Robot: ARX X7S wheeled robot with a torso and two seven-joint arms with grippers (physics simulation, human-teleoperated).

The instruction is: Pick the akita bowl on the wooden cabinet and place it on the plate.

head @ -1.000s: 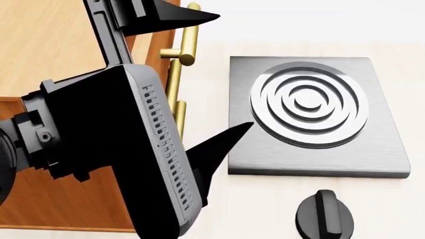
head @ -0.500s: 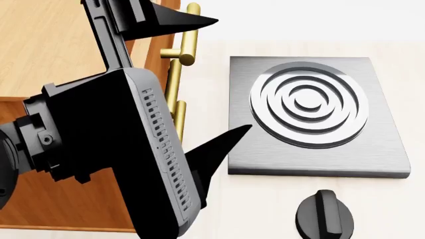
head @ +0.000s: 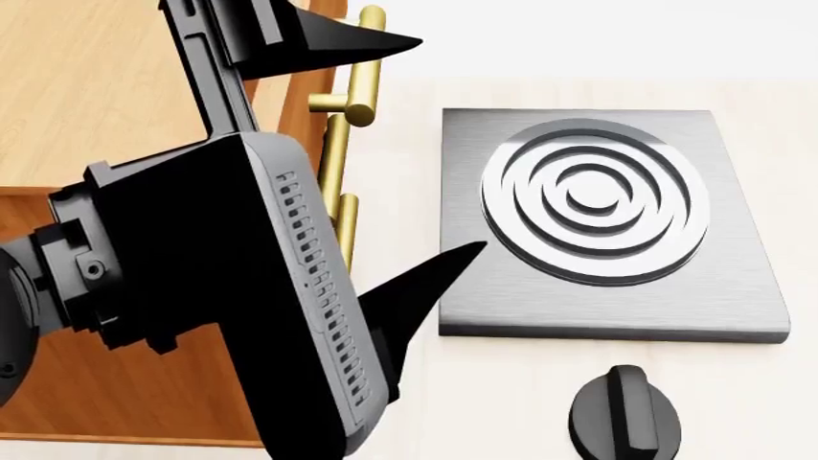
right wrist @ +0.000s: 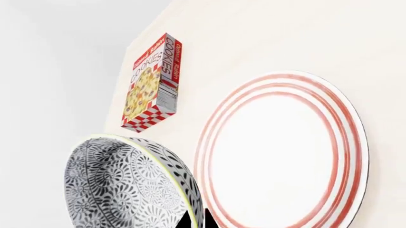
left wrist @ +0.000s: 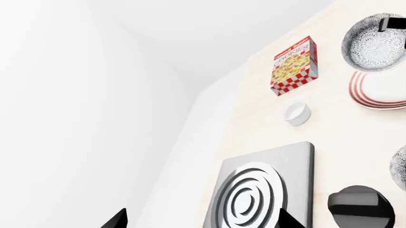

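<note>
The akita bowl is off the wooden cabinet and up in the right hand, which pinches its rim; in the right wrist view only a dark fingertip shows at the bowl's lower edge, so the grip looks closed on the rim, tho the contact itself is mostly out of frame. The key relation: the bowl sits just beside the plate, its rim edge near the plate's red-ringed border but not yet over the plate's white centre, so the carry prob. needs a short sideways shift toward the plate before lowering. In the left wrist view the same pair shows, bowl next to plate, appearing to overlap its rim a little. The right arm is clearly the nearer one; the left hand hangs over by the stove plate, well apart from the plate, fingers spread wide w/ nothing between them. Count: 1 akita bowl, 1 plate, 1 cookie box, 1 small white cup, 1 stove plate, 1 black knob. A sliver of another patterned dish shows at the left wrist view's edge, too cropped to identify. All rest on the pale counter except the held bowl.
</note>
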